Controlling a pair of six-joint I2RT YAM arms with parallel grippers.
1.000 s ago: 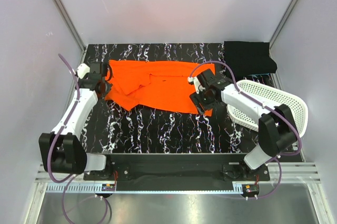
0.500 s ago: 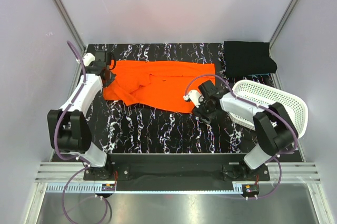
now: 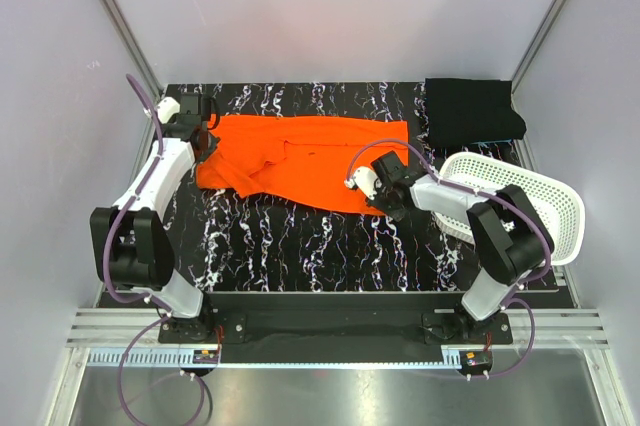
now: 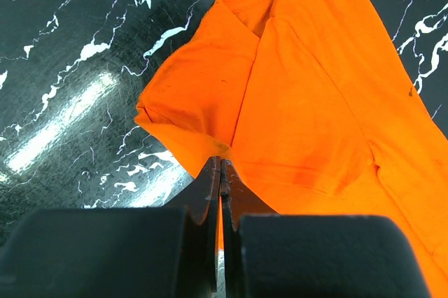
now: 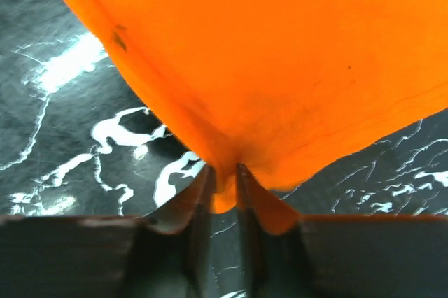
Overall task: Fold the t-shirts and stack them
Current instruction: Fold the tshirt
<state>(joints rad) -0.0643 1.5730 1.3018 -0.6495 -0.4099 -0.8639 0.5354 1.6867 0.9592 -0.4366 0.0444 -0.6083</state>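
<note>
The bright orange t-shirt (image 3: 310, 161) lies spread across the back half of the dark marbled table (image 3: 300, 246), partly folded with creases at its left. My left gripper (image 3: 207, 144) is at the shirt's left edge, and in the left wrist view the gripper (image 4: 222, 166) is shut on a pinch of orange fabric (image 4: 315, 88). My right gripper (image 3: 383, 198) is at the shirt's near right corner. In the right wrist view the gripper (image 5: 224, 175) is closing on the orange hem (image 5: 280, 53). The black t-shirt (image 3: 475, 111) lies folded at the back right corner.
A white perforated basket (image 3: 530, 201) lies tilted at the table's right edge, just beside my right arm. Grey walls close in the left, back and right sides. The marbled surface in front of the orange shirt is bare.
My left gripper has moved back with the shirt's edge, pulling the shirt flatter. My right gripper has moved to the near right corner and is closing on the hem.
</note>
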